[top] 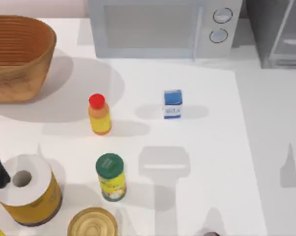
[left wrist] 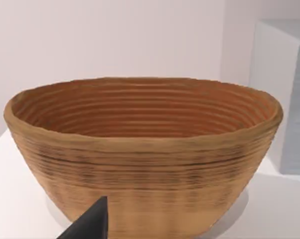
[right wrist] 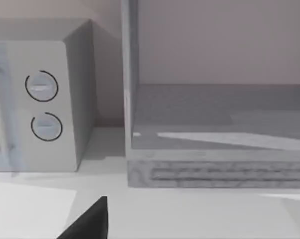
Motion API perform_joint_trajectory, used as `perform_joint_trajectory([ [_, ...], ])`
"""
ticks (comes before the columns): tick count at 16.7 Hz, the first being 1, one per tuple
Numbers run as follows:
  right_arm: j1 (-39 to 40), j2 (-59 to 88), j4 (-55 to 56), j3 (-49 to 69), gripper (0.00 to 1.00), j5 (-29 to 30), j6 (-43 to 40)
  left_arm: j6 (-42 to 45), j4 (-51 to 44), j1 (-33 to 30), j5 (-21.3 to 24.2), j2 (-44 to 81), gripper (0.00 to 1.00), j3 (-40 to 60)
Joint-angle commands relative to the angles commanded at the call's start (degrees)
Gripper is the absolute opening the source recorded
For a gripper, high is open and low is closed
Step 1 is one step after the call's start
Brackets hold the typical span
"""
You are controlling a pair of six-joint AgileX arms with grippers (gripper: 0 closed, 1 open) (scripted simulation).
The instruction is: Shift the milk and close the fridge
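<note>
The milk carton (top: pixel 172 103) stands upright and untouched on the table (top: pixel 226 162), in front of the microwave (top: pixel 162 27) and just right of the red-capped orange bottle (top: pixel 99 114), while the fridge (top: pixel 278 32) at the far right corner looks open, its bare interior showing in the right wrist view. Nothing holds the milk, so the task seems to be at its start, and I cannot tell how far either gripper is open. The next move likely calls for an arm, probably the right, to reach the carton and grip its narrow sides before carrying it toward the fridge
</note>
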Motion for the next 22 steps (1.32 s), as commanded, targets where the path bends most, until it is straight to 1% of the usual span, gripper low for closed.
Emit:
perform_joint_trajectory([
  [2,0.1,0.1,0.1,0.0,1.00,0.0,0.0,0.0,0.0,0.0,0.0,0.0,1.00,0.0],
  [4,1.9,1.6,1.4,-0.2,1.00,0.5,0.2,0.0,0.0,0.0,0.0,0.0,1.00,0.0],
  [7,8.8,7.6,7.0,-0.2,1.00,5.4,0.3,0.0,0.0,0.0,0.0,0.0,1.00,0.0],
  [8,12.2,10.3,9.6,-0.1,1.00,8.2,0.4,0.0,0.0,0.0,0.0,0.0,1.00,0.0],
  [10,19.3,16.0,14.9,0.2,1.00,15.4,0.4,0.0,0.0,0.0,0.0,0.0,1.00,0.0],
  [14,30.8,26.9,25.4,0.8,1.00,34.6,0.5,0.0,0.0,0.0,0.0,0.0,1.00,0.0],
  [16,36.5,31.6,29.8,0.9,1.00,42.4,0.5,0.0,0.0,0.0,0.0,0.0,1.00,0.0],
  [19,46.0,38.6,36.3,0.9,1.00,50.0,0.6,0.0,0.0,0.0,0.0,0.0,1.00,0.0],
  [22,51.9,43.3,41.1,1.2,1.00,52.8,0.9,0.0,0.0,0.0,0.0,0.0,1.00,0.0],
])
